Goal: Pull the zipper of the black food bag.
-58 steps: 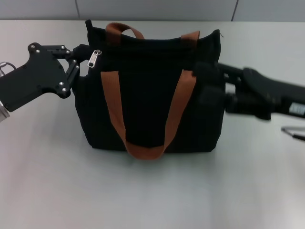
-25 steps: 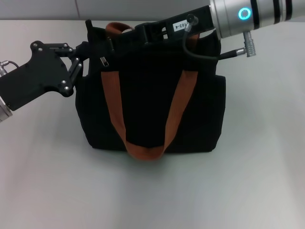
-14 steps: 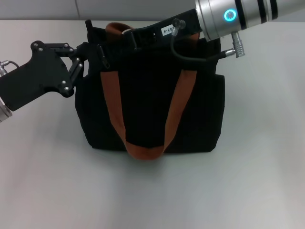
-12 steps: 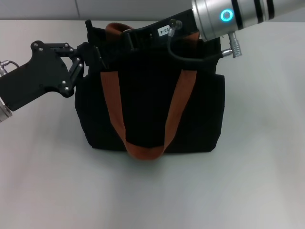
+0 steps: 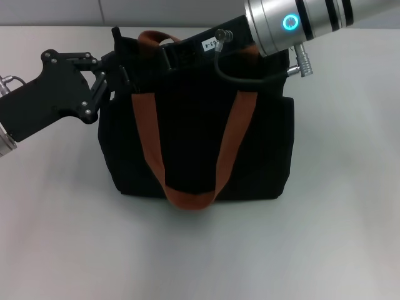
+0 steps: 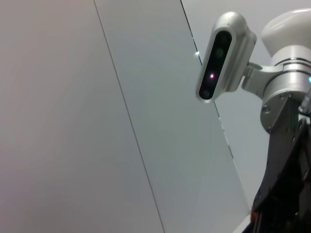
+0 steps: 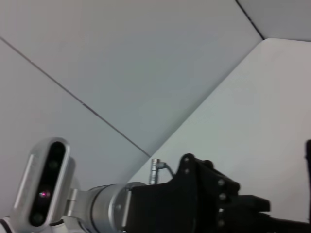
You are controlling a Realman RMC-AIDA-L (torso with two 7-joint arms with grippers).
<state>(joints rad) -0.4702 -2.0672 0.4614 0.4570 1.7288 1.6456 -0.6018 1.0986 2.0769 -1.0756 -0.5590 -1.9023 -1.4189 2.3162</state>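
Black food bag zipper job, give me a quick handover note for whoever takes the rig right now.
Left pincer: at the black food bag's upper corner on the robot's left.
Right pincer: reaching in from the right along the bag's top edge, near a brown strap handle.
The bag stands upright on the table.
The zipper pull is hidden in these views.
Done: both arms are at the bag.
Left: confirm the grip on the pull, then draw it along the zip line.

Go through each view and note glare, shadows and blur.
Head view: a glowing cyan ring on the right arm, soft shadow under the bag, black fabric swallowing detail, so the zipper is not visible. Left wrist view: even grey wall, no glare. Right wrist view: slightly soft, flat light.
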